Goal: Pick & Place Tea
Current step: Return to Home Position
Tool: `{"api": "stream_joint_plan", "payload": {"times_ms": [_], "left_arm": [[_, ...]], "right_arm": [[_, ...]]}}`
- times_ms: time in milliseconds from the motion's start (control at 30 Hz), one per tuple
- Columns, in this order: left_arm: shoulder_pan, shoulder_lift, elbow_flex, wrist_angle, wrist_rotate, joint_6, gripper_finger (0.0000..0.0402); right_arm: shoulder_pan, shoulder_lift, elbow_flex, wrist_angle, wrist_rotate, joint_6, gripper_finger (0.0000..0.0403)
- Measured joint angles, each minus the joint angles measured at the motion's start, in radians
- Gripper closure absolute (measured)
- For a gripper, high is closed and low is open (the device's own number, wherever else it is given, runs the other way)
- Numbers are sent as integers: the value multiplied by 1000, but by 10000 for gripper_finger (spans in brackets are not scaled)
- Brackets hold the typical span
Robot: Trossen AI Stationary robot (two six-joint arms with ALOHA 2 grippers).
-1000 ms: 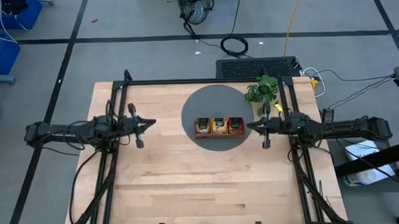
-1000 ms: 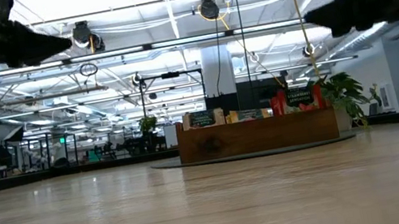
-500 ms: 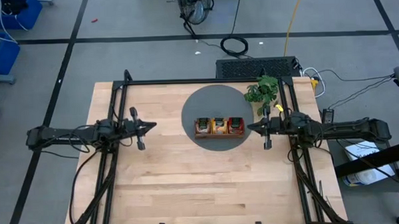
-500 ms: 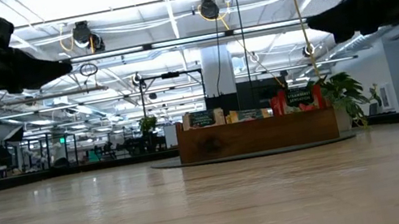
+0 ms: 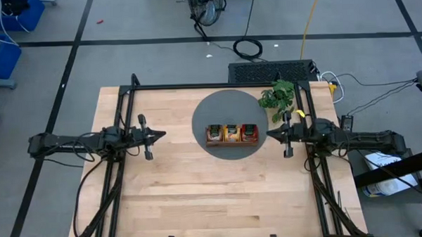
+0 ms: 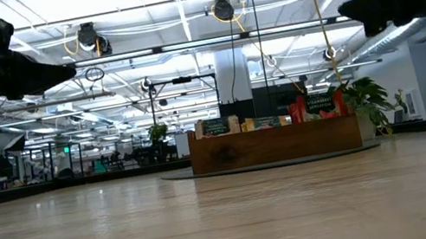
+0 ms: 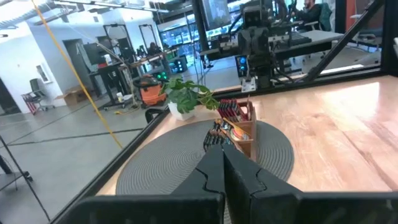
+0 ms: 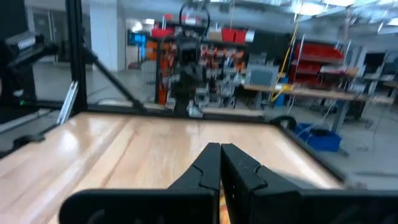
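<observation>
The tea sachets (image 5: 232, 134), red, orange and beige, stand upright in a brown wooden tray (image 5: 209, 141) on a round grey mat (image 5: 210, 108); in the low view they stick up over the tray's wall (image 6: 275, 145). My left gripper (image 5: 164, 134) hovers shut left of the mat, pointing level at the tray (image 7: 244, 132). My right gripper (image 5: 268, 135) hovers shut just right of the tray, above the mat's edge. Both are clear of the table and hold nothing.
A green leafy plant (image 5: 277, 95) stands at the mat's far right, close to my right arm. Black frame rails (image 5: 217, 85) run along the table's far, left and right sides. Bare wooden tabletop (image 5: 214, 196) stretches toward the near edge.
My left gripper has sunk a little and then kept still, staying level. My right gripper has drawn back slightly toward the table's right edge, away from the tray. The tray and sachets have not moved.
</observation>
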Motion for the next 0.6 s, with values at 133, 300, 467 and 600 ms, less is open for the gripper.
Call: {"api": "stream_joint_plan", "payload": {"times_ms": [133,300,467,600], "left_arm": [[-6,0,0,-1,28,-5,401],[-7,0,0,-19,44,-25,401],[-7,0,0,-26,45,-26,401],[-7,0,0,-53,62,-24,400]], "right_arm": [[2,-88,0,-96,-84,39,403],[5,-159,0,-274,-26,64,403],[5,-160,0,-291,70,103,403],[7,-160,0,-281,-2,81,403]]}}
